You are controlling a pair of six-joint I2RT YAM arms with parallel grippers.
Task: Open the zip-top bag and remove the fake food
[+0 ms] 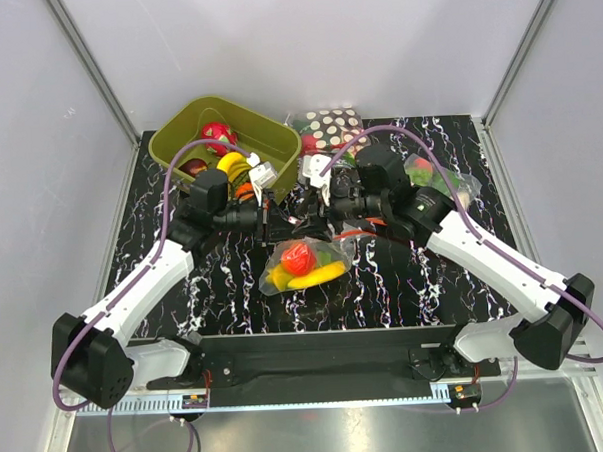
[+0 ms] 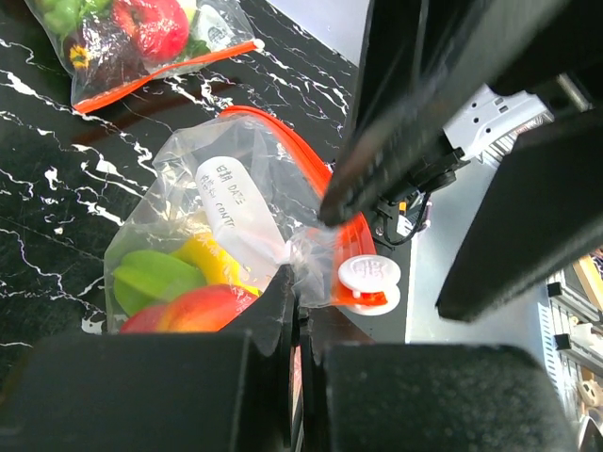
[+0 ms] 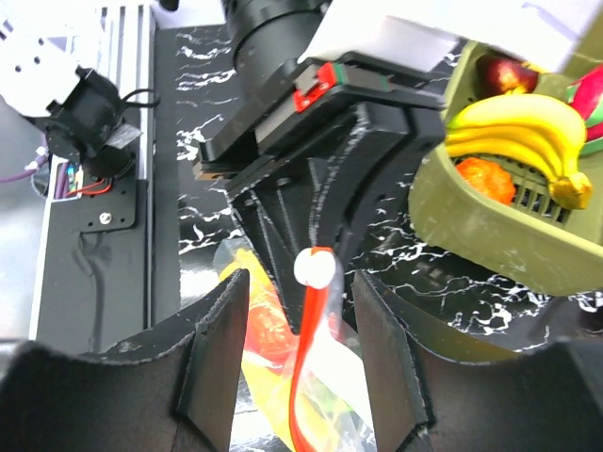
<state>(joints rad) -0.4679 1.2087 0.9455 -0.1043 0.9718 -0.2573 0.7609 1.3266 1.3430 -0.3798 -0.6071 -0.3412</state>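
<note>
Opening the zip-top bag [image 1: 303,264] is the step in hand: it lies about midway between the left and right edges of the table [image 1: 404,292], with the fake food [image 2: 188,292] inside. Your left gripper [image 2: 294,315] is clamped on the bag's edge beside the zip strip [image 3: 306,377]. Your right gripper [image 3: 301,311] is released, a finger either side of the strip and its white slider [image 3: 314,270], touching neither. Next, I judge, you must pinch the slider squarely and draw it along the strip while the left anchors the bag.

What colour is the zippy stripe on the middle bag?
The zip strip is orange-red; the right wrist view shows it best.
</note>
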